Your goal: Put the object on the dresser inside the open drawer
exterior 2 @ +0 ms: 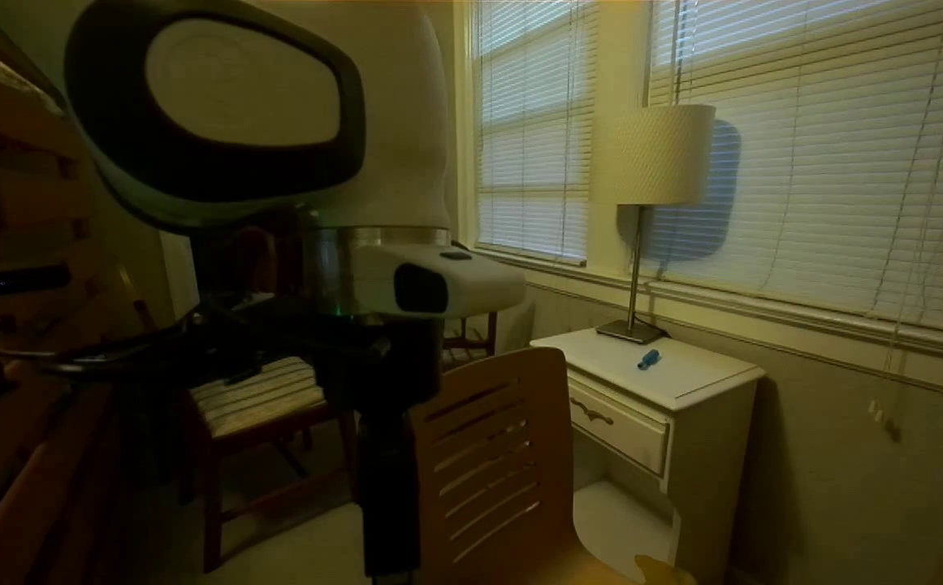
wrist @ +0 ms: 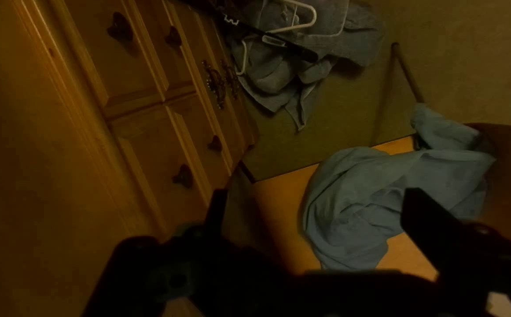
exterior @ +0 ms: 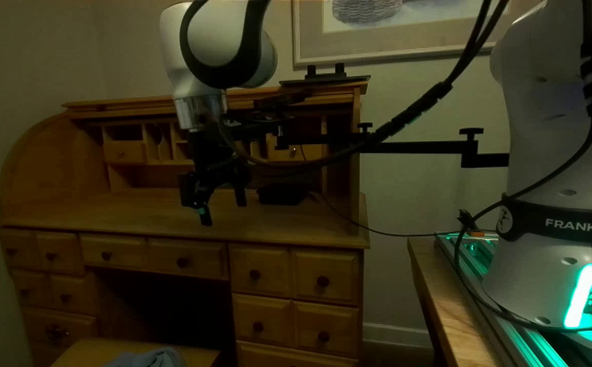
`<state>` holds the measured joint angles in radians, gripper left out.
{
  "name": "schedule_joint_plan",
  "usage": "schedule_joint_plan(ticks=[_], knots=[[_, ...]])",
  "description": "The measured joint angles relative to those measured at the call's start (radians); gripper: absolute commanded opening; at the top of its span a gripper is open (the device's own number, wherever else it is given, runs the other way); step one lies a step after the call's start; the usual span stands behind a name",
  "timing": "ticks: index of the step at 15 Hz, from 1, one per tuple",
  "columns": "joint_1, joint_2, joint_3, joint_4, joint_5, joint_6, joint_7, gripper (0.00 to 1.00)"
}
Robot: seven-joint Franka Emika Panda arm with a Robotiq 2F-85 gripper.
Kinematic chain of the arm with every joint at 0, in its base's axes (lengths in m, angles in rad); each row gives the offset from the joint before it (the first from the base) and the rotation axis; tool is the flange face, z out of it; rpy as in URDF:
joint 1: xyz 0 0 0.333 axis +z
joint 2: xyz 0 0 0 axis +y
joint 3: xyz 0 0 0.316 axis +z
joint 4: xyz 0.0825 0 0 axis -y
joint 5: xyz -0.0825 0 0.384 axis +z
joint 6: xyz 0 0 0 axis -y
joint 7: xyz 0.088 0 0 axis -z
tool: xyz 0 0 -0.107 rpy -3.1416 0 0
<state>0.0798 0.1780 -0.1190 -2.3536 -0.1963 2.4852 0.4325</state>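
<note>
The dresser is a honey-brown roll-top desk (exterior: 137, 206) that fills much of an exterior view. Its drawer fronts and edge also show in the wrist view (wrist: 145, 167). Its panelled drawers (exterior: 325, 275) have dark knobs; none visibly stands open, so the open drawer cannot be made out. The small cream-yellow object does not show in any view. My gripper (exterior: 223, 210) hangs fingers down out past the desktop's front edge. In the wrist view my gripper (wrist: 314, 193) has its fingers wide apart with nothing between them. It also shows edge-on in an exterior view (exterior 2: 390, 504).
A dark box (exterior: 282, 194) with a cable sits on the desktop. A chair (exterior 2: 495, 455) with a blue-grey cloth (wrist: 361, 207) stands before the desk. More clothes with a hanger (wrist: 277, 66) lie beyond. A white nightstand (exterior 2: 650, 382) holds a lamp (exterior 2: 670, 154) and a small blue thing (exterior 2: 648, 359).
</note>
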Motion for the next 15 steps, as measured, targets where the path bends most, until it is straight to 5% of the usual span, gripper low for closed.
schedule_joint_plan(ticks=[6,15], knots=[[-0.026,-0.055,0.04,-0.001,0.103,-0.032,-0.13,1.0],[-0.028,-0.078,0.055,-0.001,0.118,-0.042,-0.15,1.0]])
